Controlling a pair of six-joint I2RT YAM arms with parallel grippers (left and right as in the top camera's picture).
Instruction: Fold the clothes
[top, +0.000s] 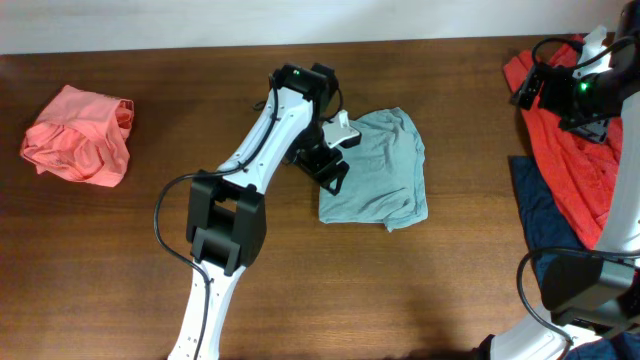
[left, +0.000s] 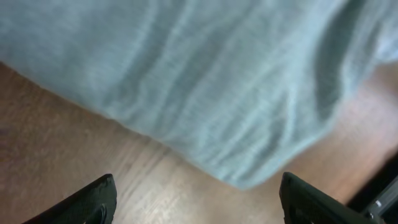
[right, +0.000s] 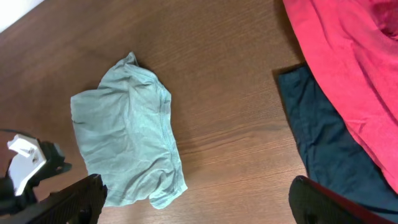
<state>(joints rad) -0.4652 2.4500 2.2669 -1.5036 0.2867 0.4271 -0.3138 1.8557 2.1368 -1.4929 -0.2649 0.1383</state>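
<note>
The dark brown wooden surface (top: 150, 250) fills nearly the whole scene, its grain running across. Only a pale, plain strip (top: 250, 18) of the room shows beyond its far edge. At the right edge an orange-red garment (top: 565, 165) sprawls, rumpled and spread out. A navy garment (top: 535, 215) lies flat against it on the nearer side, the two touching. Near the middle sits the pale blue-green T-shirt (top: 380, 170), gathered into a rough, wrinkled rectangle with one bottom corner hanging loose. Far to the left, well apart from the rest, a salmon-pink garment (top: 78, 137) lies in a crumpled bundle. The left arm (top: 250, 160) reaches across to the T-shirt's left edge, where the left tool (top: 328, 168) hangs low over the wood. Its fingers (left: 93, 202) are spread, with nothing between them. The right tool (top: 530, 88) is over the orange-red garment at the far right, also spread wide and empty
</note>
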